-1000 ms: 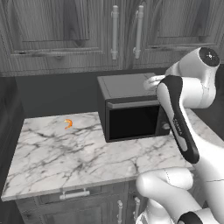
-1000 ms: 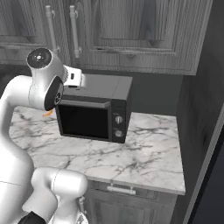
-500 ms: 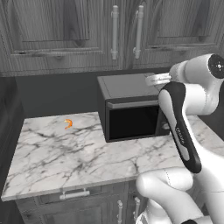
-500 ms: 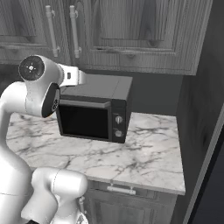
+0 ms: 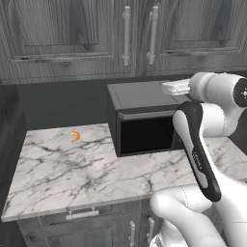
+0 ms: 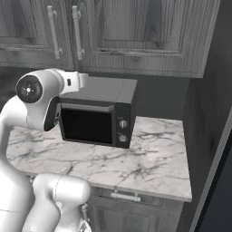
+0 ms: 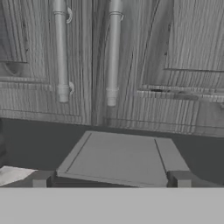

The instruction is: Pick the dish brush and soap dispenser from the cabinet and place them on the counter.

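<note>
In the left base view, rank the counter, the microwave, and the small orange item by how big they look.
1. The counter, the widest by far.
2. The microwave, partly hidden by the arm.
3. The small orange item, tiny on the counter's far left. It lies farther from the camera, but the gap is too large to doubt.

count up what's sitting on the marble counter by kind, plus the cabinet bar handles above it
microwave: 1
small orange curled item: 1
silver bar handles: 2
total: 4
</note>
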